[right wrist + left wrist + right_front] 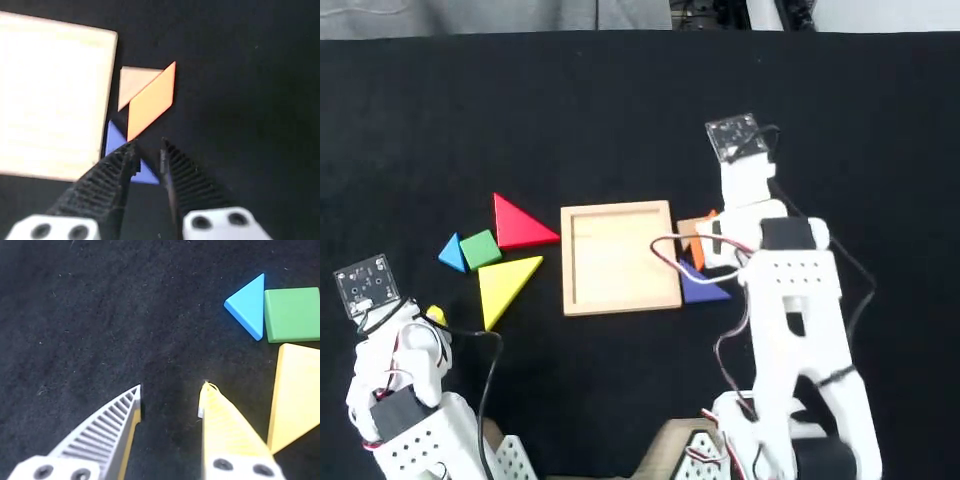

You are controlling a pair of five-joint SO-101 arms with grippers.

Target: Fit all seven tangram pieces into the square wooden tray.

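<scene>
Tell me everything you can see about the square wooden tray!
The tray is a square of pale, plain wood with a thin raised rim around a flat sunken floor. It lies flat on the black table, and nothing is inside it yet. The red triangle points its tip at one side, too close to tell if they touch. The purple triangle sits by a corner on the other side, and a thin cable hangs across that edge.

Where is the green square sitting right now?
In the high view, the green square lies left of the wooden tray, between the blue triangle and the red triangle.
</scene>
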